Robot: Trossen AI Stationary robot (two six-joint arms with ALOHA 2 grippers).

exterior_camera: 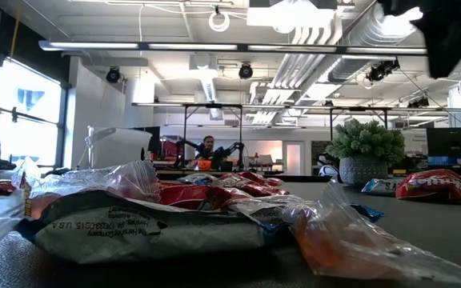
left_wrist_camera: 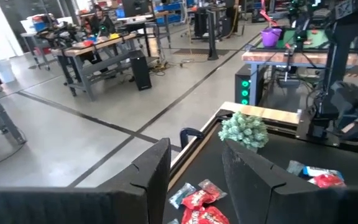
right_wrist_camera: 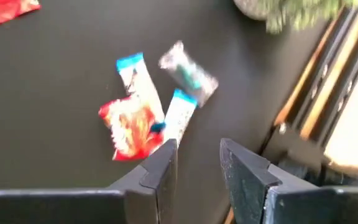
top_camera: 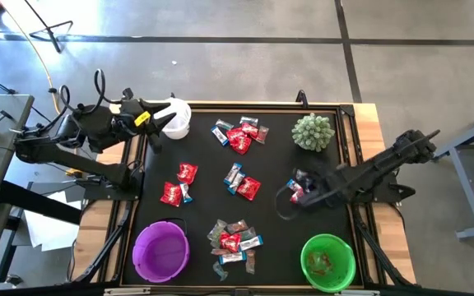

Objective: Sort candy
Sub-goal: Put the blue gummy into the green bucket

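Note:
Candy lies in loose heaps on the black mat: one at the far middle point(top_camera: 241, 136), one at the left point(top_camera: 178, 185), one in the centre point(top_camera: 243, 182), one at the near edge point(top_camera: 233, 238). A small heap point(top_camera: 297, 182) of a red packet point(right_wrist_camera: 129, 127), two blue-and-white bars point(right_wrist_camera: 179, 112) and a greyish sweet point(right_wrist_camera: 188, 68) lies at the right. My right gripper point(right_wrist_camera: 197, 162) hangs open above that heap, pointing steeply down, with nothing between its fingers. My left gripper point(left_wrist_camera: 194, 168) is raised at the far left beside the white bowl point(top_camera: 178, 117), open and empty, pointing nearly level across the table.
A purple bowl point(top_camera: 161, 251) stands at the near left. A green bowl point(top_camera: 327, 261) with something in it stands at the near right. A spiky pale green plant point(top_camera: 313, 131) sits at the far right. A raised rim point(right_wrist_camera: 303, 93) borders the mat close to my right gripper.

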